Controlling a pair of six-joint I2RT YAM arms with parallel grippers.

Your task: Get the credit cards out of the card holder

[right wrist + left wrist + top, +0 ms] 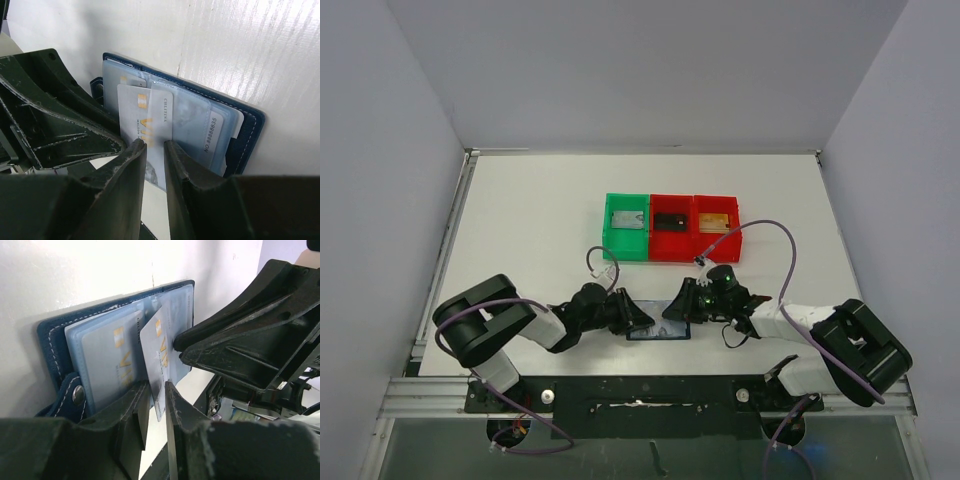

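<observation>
On the white counter (520, 210), near its front edge, the navy card holder (50, 342) lay open between the two arms. A silver-grey card (159, 357) stuck up out of it. The left jaws stood slightly apart around its edge. The right jaws stood slightly apart beside its face, both on the same side of it, not gripping it.

Bins on white tabletop (530, 230).
Green plastic bin (626, 249) and two red plastic bins (670, 250) touch in one row, beyond the left gripper (638, 318) and right gripper (672, 305); green lies leftmost.
</observation>
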